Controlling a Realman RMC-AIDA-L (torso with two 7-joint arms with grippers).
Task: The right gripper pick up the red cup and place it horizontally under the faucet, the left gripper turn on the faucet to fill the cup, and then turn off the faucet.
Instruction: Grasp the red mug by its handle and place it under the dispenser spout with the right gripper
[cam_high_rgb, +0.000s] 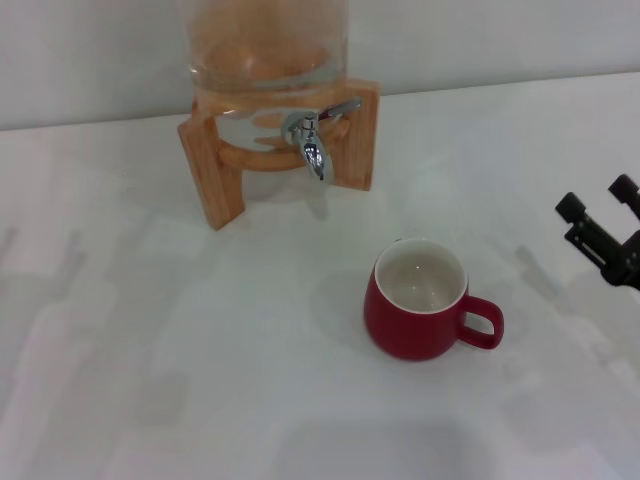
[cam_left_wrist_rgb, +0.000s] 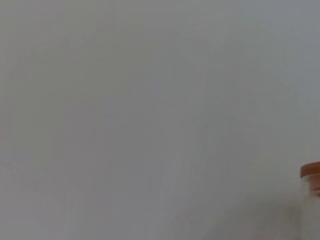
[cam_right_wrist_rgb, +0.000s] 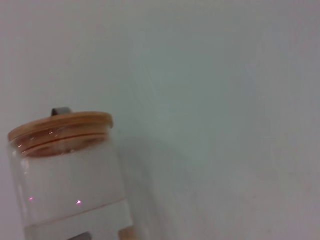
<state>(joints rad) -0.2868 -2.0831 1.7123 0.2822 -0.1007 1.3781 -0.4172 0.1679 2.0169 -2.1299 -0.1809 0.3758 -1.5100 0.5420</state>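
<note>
The red cup (cam_high_rgb: 425, 302) stands upright on the white table in the head view, its white inside showing and its handle pointing right. The chrome faucet (cam_high_rgb: 312, 140) sticks out of the glass dispenser jar (cam_high_rgb: 268, 50) on its wooden stand (cam_high_rgb: 222, 175), behind and left of the cup. The right gripper (cam_high_rgb: 598, 222) comes in at the right edge, open, apart from the cup and to its right. The left gripper is out of view. The right wrist view shows the jar (cam_right_wrist_rgb: 70, 175) with its wooden lid.
The white table (cam_high_rgb: 200, 360) spreads wide in front and left of the stand. A white wall rises behind the jar. The left wrist view shows only wall and a bit of the jar's wooden lid (cam_left_wrist_rgb: 311, 171).
</note>
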